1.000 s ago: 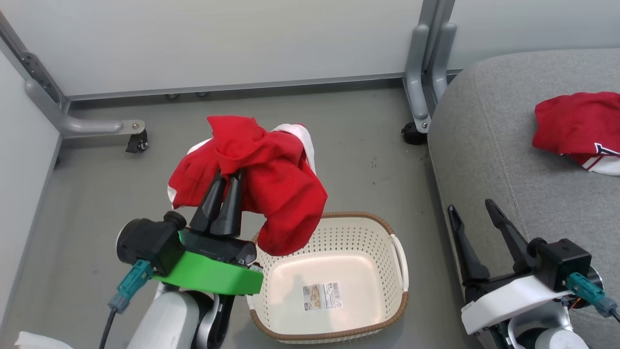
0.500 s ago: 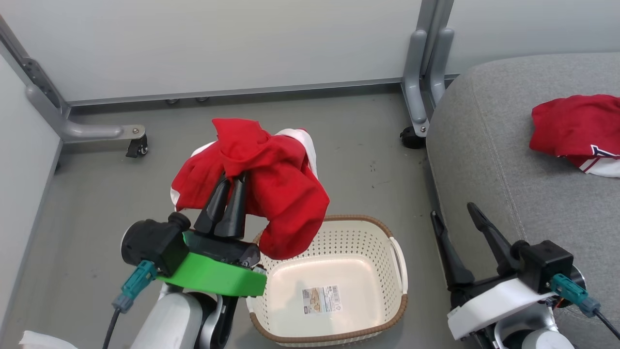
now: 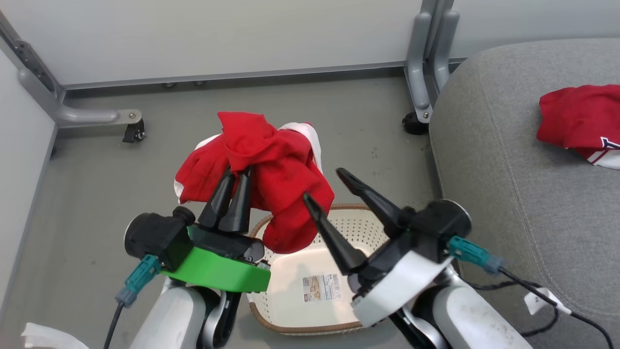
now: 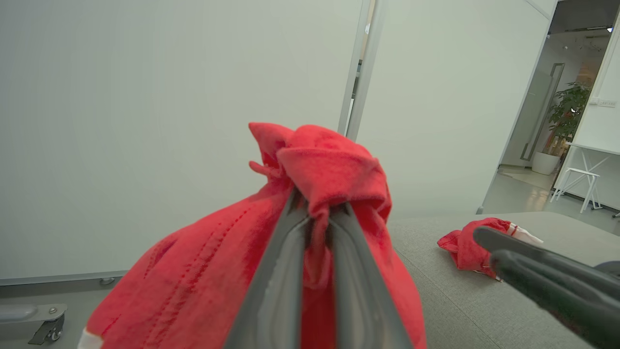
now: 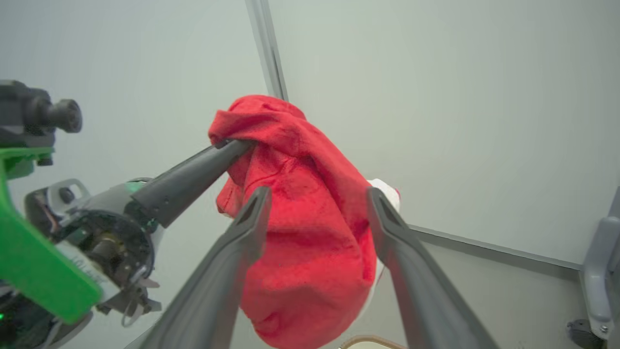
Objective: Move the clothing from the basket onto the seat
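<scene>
1 garment [image 3: 571,114] is lying on the seat [image 3: 508,203]. Left gripper [image 3: 239,170] is pinching the other garment [image 3: 286,194] above the empty basket [image 3: 290,286]; right gripper [image 3: 322,183] is hanging open.

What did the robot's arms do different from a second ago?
The right gripper swung left from beside the seat toward the red garment, jaws open, not gripping it. The left gripper stays shut on that garment above the basket. The other garment still lies on the seat.
</scene>
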`<state>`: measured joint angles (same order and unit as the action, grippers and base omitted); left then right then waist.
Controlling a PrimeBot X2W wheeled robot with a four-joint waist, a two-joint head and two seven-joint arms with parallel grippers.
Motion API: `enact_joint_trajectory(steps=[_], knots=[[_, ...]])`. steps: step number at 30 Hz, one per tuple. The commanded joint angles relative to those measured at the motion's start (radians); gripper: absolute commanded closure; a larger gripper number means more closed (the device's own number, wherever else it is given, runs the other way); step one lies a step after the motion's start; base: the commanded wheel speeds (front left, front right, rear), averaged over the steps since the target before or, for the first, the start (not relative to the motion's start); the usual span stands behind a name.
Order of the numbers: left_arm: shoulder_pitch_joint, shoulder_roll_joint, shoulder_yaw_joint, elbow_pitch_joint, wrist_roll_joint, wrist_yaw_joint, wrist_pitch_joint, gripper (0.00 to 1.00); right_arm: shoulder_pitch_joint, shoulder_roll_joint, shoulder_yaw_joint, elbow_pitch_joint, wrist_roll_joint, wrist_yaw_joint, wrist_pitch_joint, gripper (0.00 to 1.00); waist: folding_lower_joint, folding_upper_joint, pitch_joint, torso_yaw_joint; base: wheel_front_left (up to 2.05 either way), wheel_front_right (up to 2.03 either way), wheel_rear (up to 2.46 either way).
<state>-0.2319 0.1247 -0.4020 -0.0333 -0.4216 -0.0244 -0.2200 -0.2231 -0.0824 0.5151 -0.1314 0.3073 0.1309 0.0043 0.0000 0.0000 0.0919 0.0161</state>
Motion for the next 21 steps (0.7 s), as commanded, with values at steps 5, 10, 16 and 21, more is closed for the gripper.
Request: enact_joint_trajectory(steps=[5, 10, 16, 21], knots=[[-0.029, -0.002, -0.018, 0.006, 0.009, -0.011, -0.005, 1.00, -0.125, 0.004, 0.109, 0.087, 0.020, 0.000, 0.000, 0.00, 0.0000, 0.0000, 0.021, 0.016, 0.00, 0.00, 0.00], [-0.039, -0.011, -0.041, 0.009, 0.010, -0.021, -0.009, 1.00, -0.200, 0.015, 0.134, 0.203, -0.006, 0.000, -0.004, 0.00, 0.0000, 0.0000, 0.034, 0.032, 0.00, 0.00, 0.00], [-0.052, -0.020, -0.058, 0.014, 0.004, -0.028, -0.014, 1.00, -0.260, 0.025, 0.149, 0.326, -0.030, 0.000, -0.024, 0.00, 0.0000, 0.0000, 0.041, 0.043, 0.00, 0.00, 0.00], [-0.052, -0.022, -0.064, 0.013, -0.001, -0.031, -0.017, 1.00, -0.293, 0.029, 0.166, 0.401, -0.021, 0.000, -0.044, 0.54, 0.0000, 0.0000, 0.039, 0.047, 0.00, 0.00, 0.00]])
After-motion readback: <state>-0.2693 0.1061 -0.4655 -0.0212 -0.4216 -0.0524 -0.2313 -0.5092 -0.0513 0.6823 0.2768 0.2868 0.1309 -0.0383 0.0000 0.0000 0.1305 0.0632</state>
